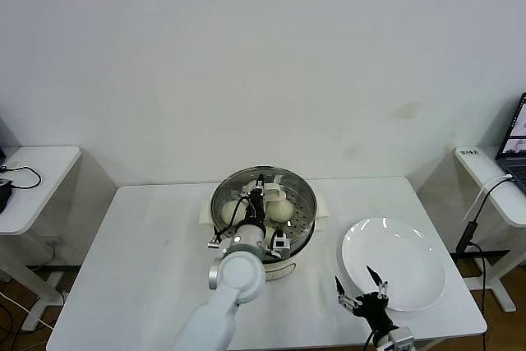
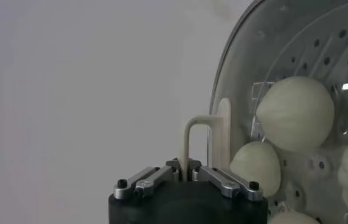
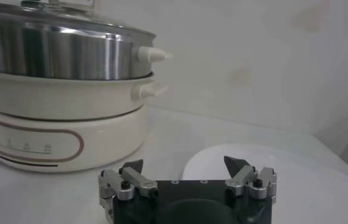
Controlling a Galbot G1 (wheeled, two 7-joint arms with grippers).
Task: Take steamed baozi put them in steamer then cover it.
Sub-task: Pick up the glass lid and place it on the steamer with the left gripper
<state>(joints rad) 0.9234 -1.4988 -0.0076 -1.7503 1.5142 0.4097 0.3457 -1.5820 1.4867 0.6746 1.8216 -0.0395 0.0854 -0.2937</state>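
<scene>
The steamer (image 1: 265, 218) stands near the middle of the white table (image 1: 140, 252), with wide bare tabletop on the robot's left side and free space in front of it toward the near edge. On the robot's right, a flat white plate (image 1: 394, 262) lies close to the right edge of the table, apart from the steamer. The left gripper (image 1: 261, 199) is over the steamer and its fingers are closed on the cream bar handle (image 2: 193, 141) of the cover (image 1: 246, 182), which sits on top of the steel basket. Through the glass I see the steamed baozi (image 2: 295, 113), smooth and pale, lying on the perforated floor; the left wrist view shows at least three, pressed near each other. The basket is shiny steel on a white cooker base (image 3: 64, 128) with small cream side handles. The right gripper (image 1: 362, 292) hangs low at the near edge of the table beside the plate, its fingers spread apart and holding nothing. Behind the table is a plain white wall (image 1: 246, 55), and a small side table (image 1: 37, 182) stands at each side of the room.
</scene>
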